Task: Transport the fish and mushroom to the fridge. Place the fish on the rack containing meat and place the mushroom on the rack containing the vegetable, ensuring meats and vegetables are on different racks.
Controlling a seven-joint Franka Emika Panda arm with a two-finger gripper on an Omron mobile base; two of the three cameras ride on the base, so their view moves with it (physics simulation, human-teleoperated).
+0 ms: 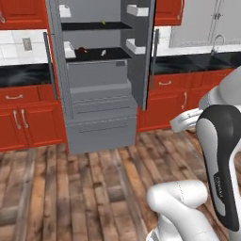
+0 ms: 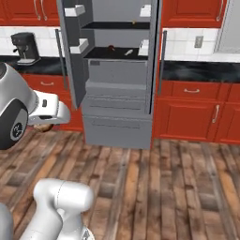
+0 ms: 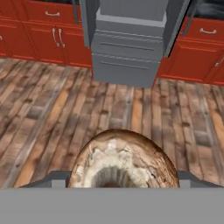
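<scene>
Hand [image 3: 114, 186] grips mushroom [image 3: 124, 159] – fridge [image 1: 101, 94] open ahead. You lift to higher rack [image 1: 92, 26] (carrot [image 1: 103, 21] there), keep clear of door bins, set flat.

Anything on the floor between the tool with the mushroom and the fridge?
No. In the hand view, bare wooden floor runs from the mushroom held in the tool up to the fridge. Both base views show the same bare stretch.

Evenly and brightly lit, with no clear light source. Soft, low-resolution rendering throughout. Faint sheen on the black bench [image 1: 21, 75], hardly any cast shadows
</scene>
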